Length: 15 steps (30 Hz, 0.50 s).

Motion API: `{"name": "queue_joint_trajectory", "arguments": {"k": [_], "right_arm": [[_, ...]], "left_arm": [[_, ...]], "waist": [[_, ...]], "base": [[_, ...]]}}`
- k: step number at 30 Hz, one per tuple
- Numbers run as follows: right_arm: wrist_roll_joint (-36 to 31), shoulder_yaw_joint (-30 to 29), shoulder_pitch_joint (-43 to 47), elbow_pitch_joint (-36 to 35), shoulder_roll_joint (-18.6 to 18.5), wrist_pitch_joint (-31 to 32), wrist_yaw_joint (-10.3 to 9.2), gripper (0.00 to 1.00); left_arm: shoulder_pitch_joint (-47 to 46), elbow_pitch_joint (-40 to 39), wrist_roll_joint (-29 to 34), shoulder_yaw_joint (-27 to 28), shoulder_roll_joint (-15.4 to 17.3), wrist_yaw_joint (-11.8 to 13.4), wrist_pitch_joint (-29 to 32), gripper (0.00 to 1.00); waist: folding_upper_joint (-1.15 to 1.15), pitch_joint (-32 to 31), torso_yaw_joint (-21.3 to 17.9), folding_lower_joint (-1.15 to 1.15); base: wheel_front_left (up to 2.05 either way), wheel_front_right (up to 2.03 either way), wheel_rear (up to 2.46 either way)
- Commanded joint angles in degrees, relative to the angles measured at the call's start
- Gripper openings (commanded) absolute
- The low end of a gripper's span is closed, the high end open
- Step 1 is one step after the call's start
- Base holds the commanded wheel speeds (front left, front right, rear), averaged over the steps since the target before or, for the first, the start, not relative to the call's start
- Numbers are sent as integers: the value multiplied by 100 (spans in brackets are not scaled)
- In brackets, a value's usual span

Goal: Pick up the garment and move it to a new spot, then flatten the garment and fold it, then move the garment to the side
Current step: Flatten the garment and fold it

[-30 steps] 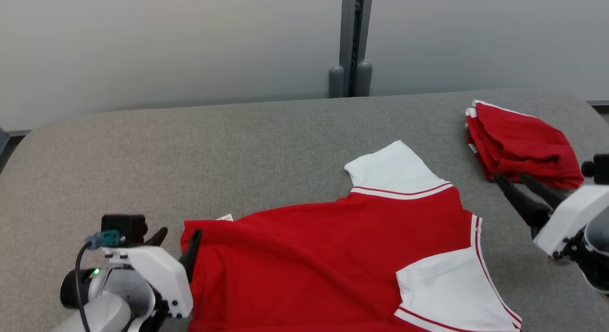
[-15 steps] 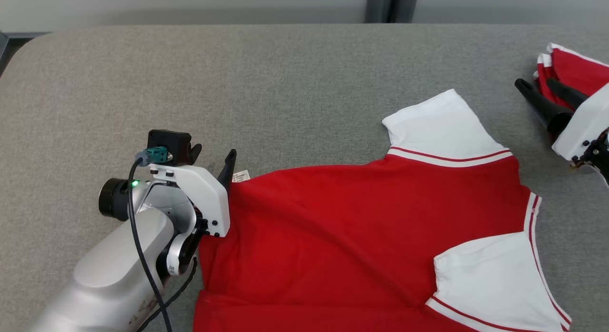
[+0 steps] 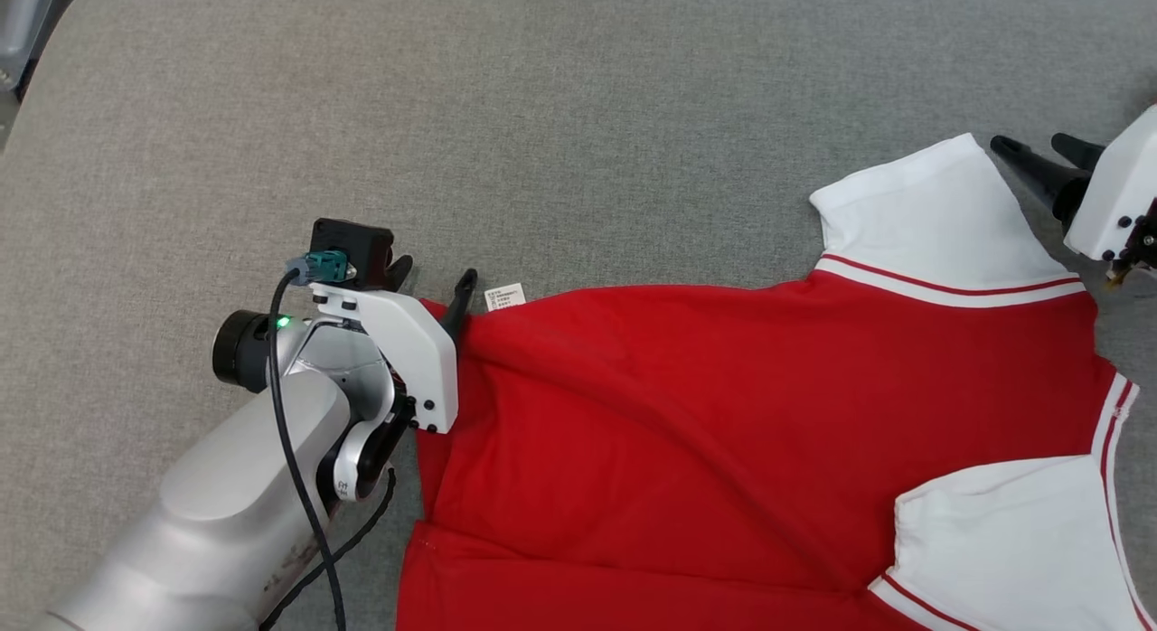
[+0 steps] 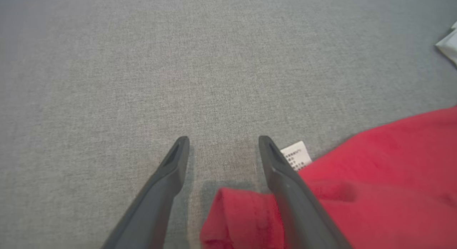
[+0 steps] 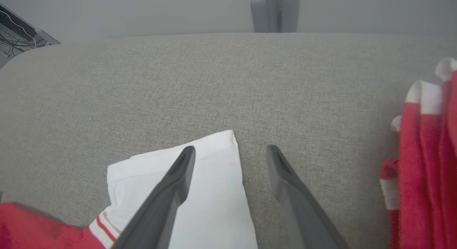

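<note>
A table (image 3: 578,116) covered in grey woven cloth has a flat top and rounded far corners. Behind its far edge stands a plain, matt, pale grey wall (image 5: 142,13). A darker grey post (image 5: 275,10) runs up the wall at the middle, with two round-topped cylinders side by side at its foot. Past the table's far left corner is a dark sloping panel with thin cables (image 5: 16,36). The light is soft and even, and the shadows are faint.

Grey table (image 3: 542,116); perhaps folded red clothes (image 5: 428,152)
</note>
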Motion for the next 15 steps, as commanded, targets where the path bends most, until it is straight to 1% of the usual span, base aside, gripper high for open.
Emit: {"name": "queue_joint_trajectory", "arguments": {"k": [1,7,12,15], "right_arm": [[131,55,-71,130,75,236,0,100],[333,212,-135,429,197,926,1,100],[403,252,-156,498,256,1093,1,100],[461,281,-133,493,288,1185,1,100]], "left_arm": [[-118,-19,-55,-8,-16,-40,74,100],[-46,-87,-144,-63,-48,-77,240,100],[39,-97,-252,-152,-29,-99,557,100],[77,-141,-293,-189,-18,-67,685,100]], "waist": [[0,87,81,0],[0,121,131,0],[0,161,144,0],[0,185,151,0]], "base": [[0,0,0],[0,0,0],[0,0,0],[0,0,0]]}}
